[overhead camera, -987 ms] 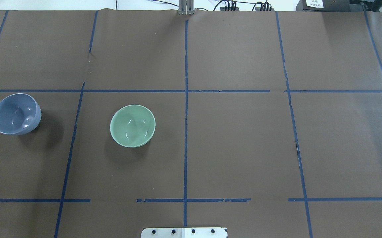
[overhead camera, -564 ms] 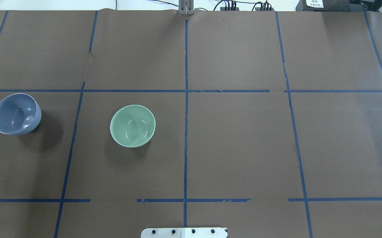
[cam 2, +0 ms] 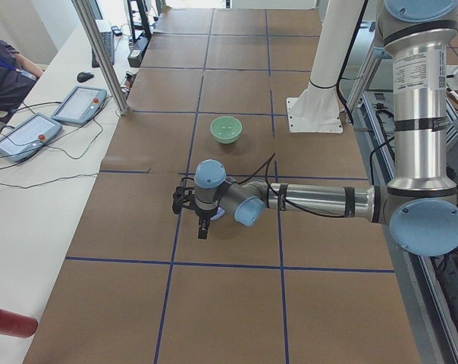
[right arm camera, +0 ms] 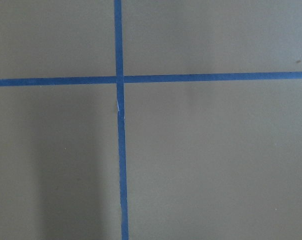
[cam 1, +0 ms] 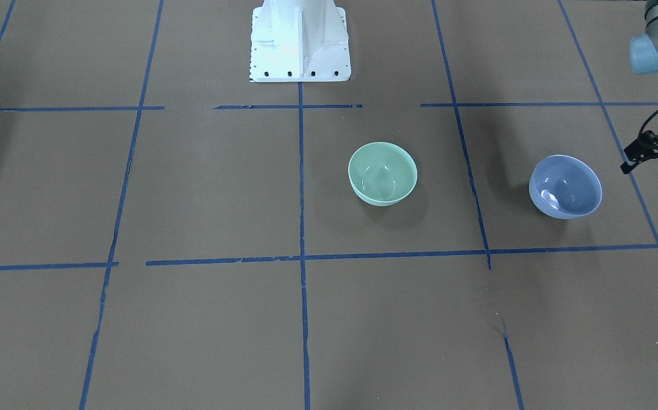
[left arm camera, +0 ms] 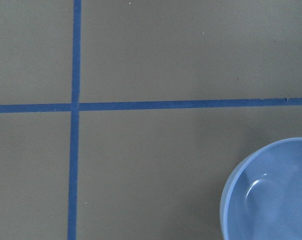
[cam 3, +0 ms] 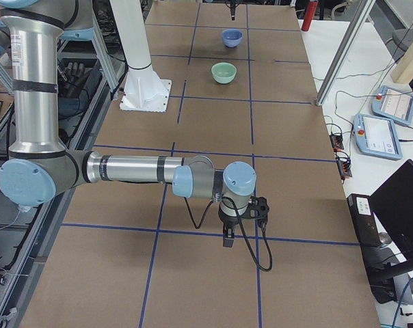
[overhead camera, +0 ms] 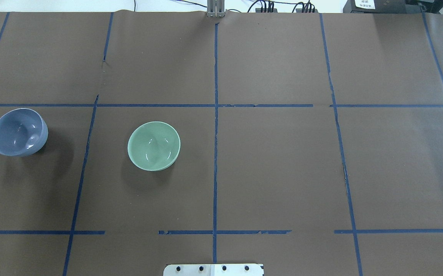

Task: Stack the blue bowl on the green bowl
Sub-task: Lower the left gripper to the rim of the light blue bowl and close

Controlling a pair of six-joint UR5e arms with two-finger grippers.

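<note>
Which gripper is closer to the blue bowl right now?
Left. The left gripper hangs just beside the blue bowl, on the side away from the green bowl, not touching it. The right gripper is at the table's opposite end, far from both bowls.

In the foreground, the right gripper, pointing straight down, high above the brown table, a blue tape line passing behind its tip. Fingers parted or closed: impossible to say from here. Beside it, a black cable looping down from the wrist. Far beyond the gripper, well apart from it, the green bowl, upright on the table. Farther on, the blue bowl, also upright, near the green one but not touching. Just past the blue bowl, the small dark left gripper — too small to read. Far back on the robot's side of the right gripper, a white pedestal.
</note>
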